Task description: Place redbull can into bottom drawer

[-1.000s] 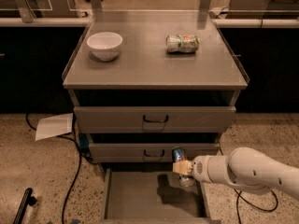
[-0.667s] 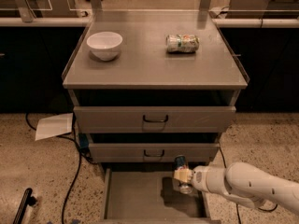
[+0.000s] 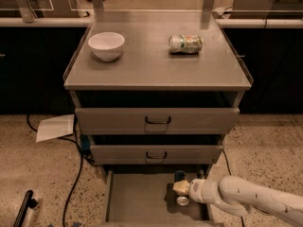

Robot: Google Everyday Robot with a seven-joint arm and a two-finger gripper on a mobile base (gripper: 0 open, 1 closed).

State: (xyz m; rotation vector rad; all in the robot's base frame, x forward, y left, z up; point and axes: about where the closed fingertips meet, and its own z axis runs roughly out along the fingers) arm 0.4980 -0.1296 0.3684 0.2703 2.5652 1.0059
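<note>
The bottom drawer (image 3: 137, 197) is pulled open at the foot of the grey three-drawer cabinet, its flat grey inside showing. My gripper (image 3: 182, 188) reaches in from the lower right on a white arm and sits over the right part of the drawer. It is shut on the redbull can (image 3: 180, 189). The can is slim, with a dark blue top end and a silver bottom end showing below the fingers. It is held tipped well over, low inside the drawer, near the floor.
On the cabinet top stand a white bowl (image 3: 107, 45) at the left and a green and white can (image 3: 185, 44) lying on its side at the right. The two upper drawers (image 3: 157, 120) are shut. A white paper (image 3: 55, 127) and black cables lie on the floor at the left.
My gripper has moved left and down with the can, from above the drawer's right edge to low inside the drawer.
</note>
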